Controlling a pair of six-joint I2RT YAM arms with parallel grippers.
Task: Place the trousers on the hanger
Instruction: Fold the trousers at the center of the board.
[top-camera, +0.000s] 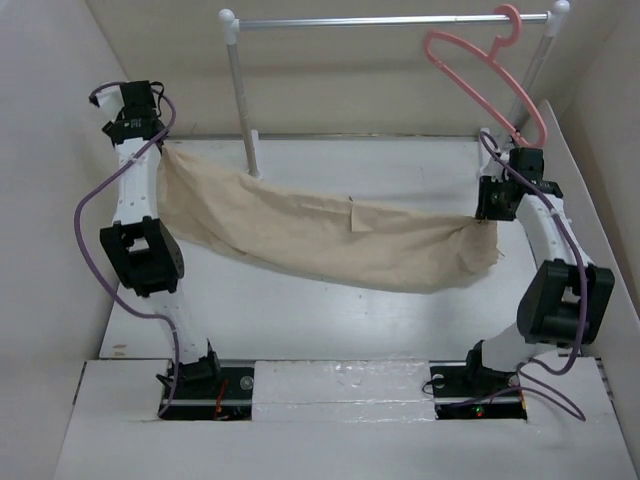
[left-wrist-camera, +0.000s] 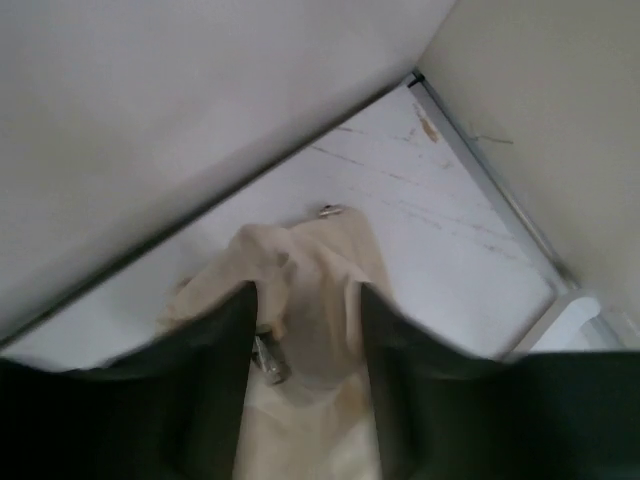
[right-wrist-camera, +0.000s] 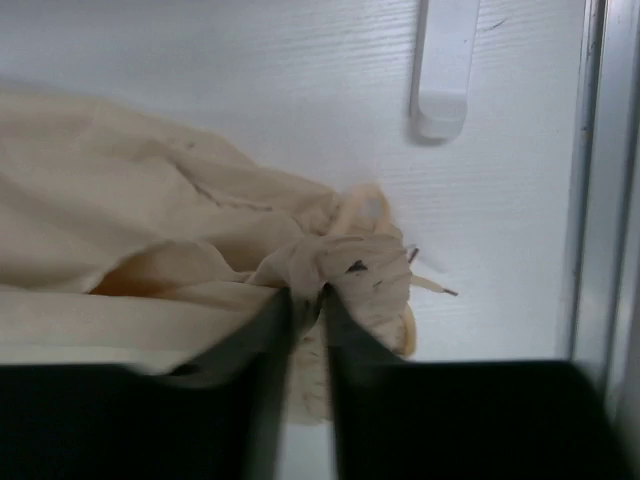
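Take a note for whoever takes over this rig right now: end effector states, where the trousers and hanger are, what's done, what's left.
Left end effector: partly open at one end of the trousers.
Right end effector: partly open at the other end.
The trousers hang stretched between the two arms, sagging over the table.
The hanger hangs by its hook at the right end of the rail, with nothing on it.
Done: trousers picked up.
Left: get them onto the hanger.

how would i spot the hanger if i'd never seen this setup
Look at the silver rail across the back. At its right end hangs the hanger, hooked over the bar. It is the only thin salmon-pink thing, unlike the beige trousers stretched below.
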